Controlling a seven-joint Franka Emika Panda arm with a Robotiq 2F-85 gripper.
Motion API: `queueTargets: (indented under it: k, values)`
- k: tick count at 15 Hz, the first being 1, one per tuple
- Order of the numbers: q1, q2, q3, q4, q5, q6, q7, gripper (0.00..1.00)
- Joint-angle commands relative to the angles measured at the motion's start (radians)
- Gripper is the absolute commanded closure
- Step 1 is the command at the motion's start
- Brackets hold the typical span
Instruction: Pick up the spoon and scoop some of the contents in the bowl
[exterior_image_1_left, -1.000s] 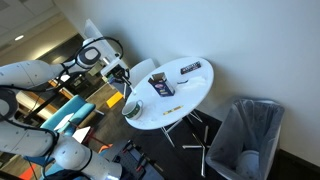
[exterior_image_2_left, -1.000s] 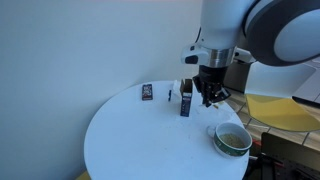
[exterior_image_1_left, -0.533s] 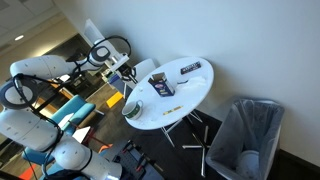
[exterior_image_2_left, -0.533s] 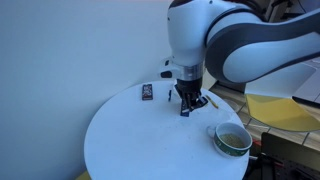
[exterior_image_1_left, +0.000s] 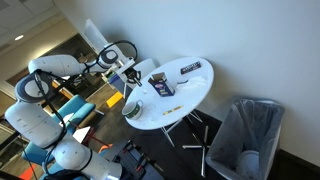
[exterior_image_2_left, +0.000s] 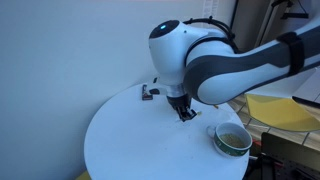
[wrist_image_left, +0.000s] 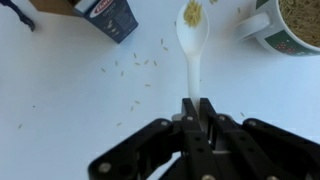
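Wrist view, surface (wrist_image_left: 70, 110): white and flat; in an exterior view we see that it is a round surface (exterior_image_2_left: 125, 140).
Arm (exterior_image_2_left: 195, 60): white, with big round joints; it bends down over the far right part of the surface.
Bowl (wrist_image_left: 268, 36): at the top right corner of the wrist view, cut by the picture edge, with light brown grainy contents; in an exterior view the bowl (exterior_image_2_left: 231, 149) stands near the right edge of the surface, just beside the hand.
Box (wrist_image_left: 105, 14): dark, with a label, at the top left, well apart from the bowl.
Hand (wrist_image_left: 195, 103): black; its two fingers are pressed together on the end of the spoon handle.
Spoon (wrist_image_left: 192, 40): white, pointing away from the hand; its head is just left of the bowl, not touching it, and carries some grains.
Grains (wrist_image_left: 135, 68): small and loose, scattered on the surface around the spoon.
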Motion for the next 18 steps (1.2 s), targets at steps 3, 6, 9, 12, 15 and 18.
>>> queueTargets:
  k: [3, 6, 9, 12, 15, 18]
  values:
    - [-0.014, 0.071, 0.02, 0.035, -0.03, 0.042, 0.07, 0.97]
    - [-0.013, 0.099, 0.021, 0.038, -0.037, 0.069, 0.095, 0.97]
    - [-0.011, 0.13, 0.022, 0.045, -0.042, 0.076, 0.119, 0.97]
    - [-0.008, 0.159, 0.023, 0.058, -0.051, 0.07, 0.146, 0.97]
    - [-0.008, 0.187, 0.022, 0.071, -0.069, 0.062, 0.172, 0.97]
    - [-0.008, 0.211, 0.022, 0.081, -0.08, 0.059, 0.191, 0.97]
